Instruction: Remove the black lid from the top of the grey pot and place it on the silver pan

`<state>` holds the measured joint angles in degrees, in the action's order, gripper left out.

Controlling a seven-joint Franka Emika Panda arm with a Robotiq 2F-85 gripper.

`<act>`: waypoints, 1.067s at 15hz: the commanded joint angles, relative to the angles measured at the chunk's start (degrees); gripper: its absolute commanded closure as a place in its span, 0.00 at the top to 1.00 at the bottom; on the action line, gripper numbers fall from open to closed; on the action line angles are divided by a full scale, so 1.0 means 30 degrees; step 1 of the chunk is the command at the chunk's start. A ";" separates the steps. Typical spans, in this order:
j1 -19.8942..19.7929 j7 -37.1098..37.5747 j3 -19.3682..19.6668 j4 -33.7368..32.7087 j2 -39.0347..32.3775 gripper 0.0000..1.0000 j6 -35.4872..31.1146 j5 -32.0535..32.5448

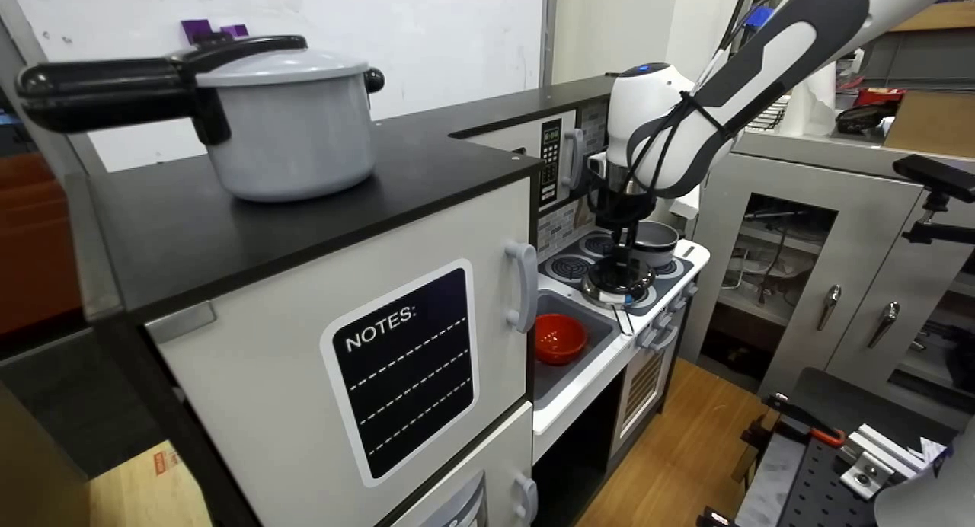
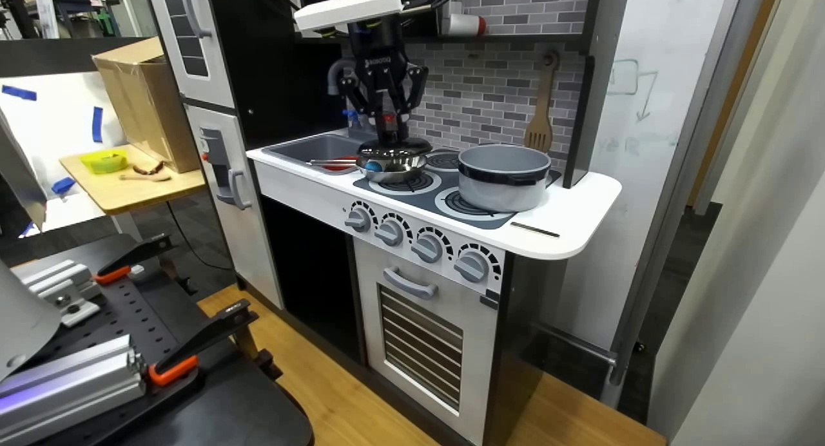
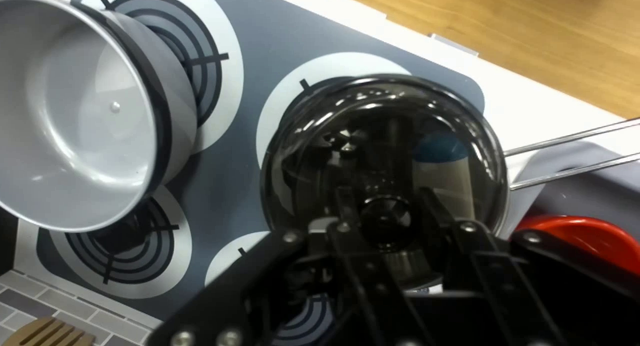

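Note:
The black lid (image 2: 403,146) is glossy, dark and round, with a knob on top. It covers the silver pan (image 2: 392,174); whether it rests on the rim or hangs just above it I cannot tell. In the wrist view the lid (image 3: 380,136) hides the pan's body, and only the wire handle (image 3: 575,172) sticks out. My gripper (image 2: 390,133) points down with its fingers close on both sides of the lid's knob, seemingly shut on it. The grey pot (image 2: 506,188) stands lidless on a burner; its inside shows bare in the wrist view (image 3: 75,111).
A red bowl (image 1: 560,338) sits in the sink (image 1: 545,386) beside the pan's handle. A wooden spatula (image 2: 543,114) hangs on the brick-pattern back wall. A large pale pot (image 1: 293,131) with a long black handle stands on the higher counter.

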<state>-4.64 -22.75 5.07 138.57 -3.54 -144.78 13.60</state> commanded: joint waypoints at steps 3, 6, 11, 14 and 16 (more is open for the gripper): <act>-0.0013 0.0066 -0.0185 -0.0183 -0.0075 0.15 0.0435 0.0120; -0.0004 0.0016 -0.0210 -0.0334 -0.0143 0.18 0.0411 0.0003; 0.0172 -0.0078 -0.0383 -0.0378 -0.0096 0.58 0.0470 -0.0092; 0.0286 -0.0034 -0.0539 -0.0380 -0.0063 0.77 0.0476 -0.0062; 0.0284 0.0086 -0.0519 -0.0318 -0.0023 0.92 0.0475 0.0128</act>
<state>-3.70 -22.75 3.61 138.26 -3.54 -144.51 13.54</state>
